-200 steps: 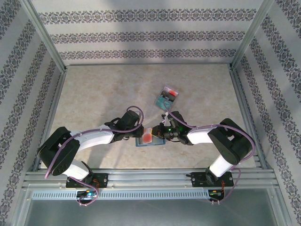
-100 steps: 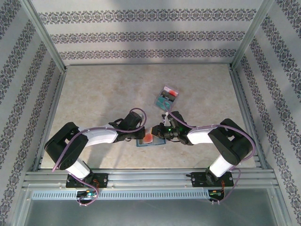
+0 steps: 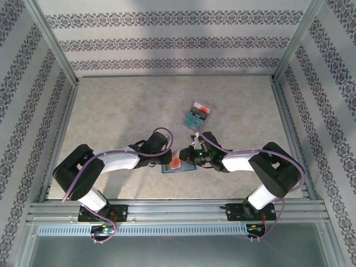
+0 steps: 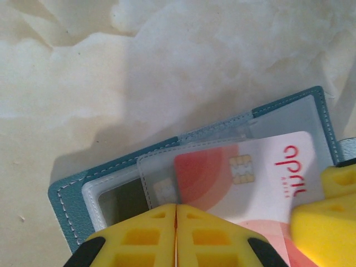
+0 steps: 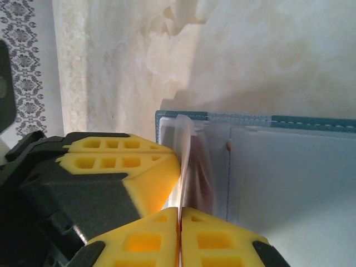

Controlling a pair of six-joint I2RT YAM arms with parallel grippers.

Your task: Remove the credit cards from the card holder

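The card holder (image 3: 181, 169) lies open near the table's front edge, a blue-grey wallet (image 4: 60, 192) with clear sleeves (image 5: 289, 178). A red and white credit card (image 4: 261, 169) with a chip sticks partway out of one sleeve. In the top view it shows as a red patch (image 3: 174, 163). My right gripper (image 5: 179, 216) is shut on that card's end, and the card (image 5: 186, 161) runs edge-on between its fingers. My left gripper (image 4: 176, 214) is shut with nothing between its fingers, its tips over the holder beside the card. Both grippers (image 3: 168, 159) (image 3: 186, 158) meet over the holder.
Two or three loose cards (image 3: 197, 115), teal and red, lie on the marble tabletop behind the holder. The patterned walls and metal frame rails (image 3: 289, 128) enclose the table on three sides.
The left arm's elbow and shoulder link have swung to the right. Both grippers have stayed at the card holder with the red card between them.
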